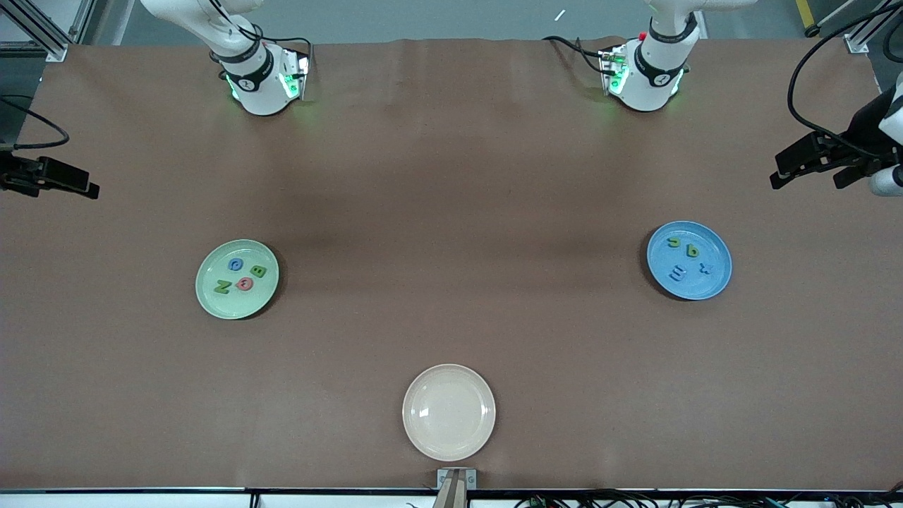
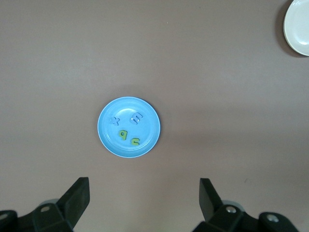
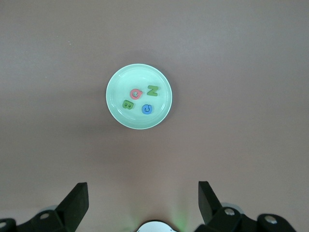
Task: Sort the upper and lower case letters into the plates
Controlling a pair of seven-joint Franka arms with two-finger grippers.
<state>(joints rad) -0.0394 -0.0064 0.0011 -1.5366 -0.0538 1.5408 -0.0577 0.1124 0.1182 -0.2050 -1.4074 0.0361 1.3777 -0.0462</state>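
Observation:
The pale mint green plate (image 1: 211, 296) toward the right arm's end holds the blue C (image 1: 235, 264), green B (image 1: 258, 271), green N (image 1: 223, 286) and red Q (image 1: 244, 283). The sky blue plate (image 1: 705, 286) toward the left arm's end holds the blue m (image 1: 677, 272), blue x (image 1: 705, 268) and two green lower-case letters (image 1: 693, 250). My left gripper (image 1: 804, 180) is open and empty, high above the blue plate (image 2: 147, 123). My right gripper (image 1: 70, 185) is open and empty, high above the mint plate (image 3: 120, 87).
A cream-beige plate (image 1: 449, 413) lies empty near the table's front edge, midway between the two arms; its rim shows in the left wrist view (image 2: 298, 26). The arm bases (image 1: 261, 85) stand along the back edge. Bare brown table lies between the plates.

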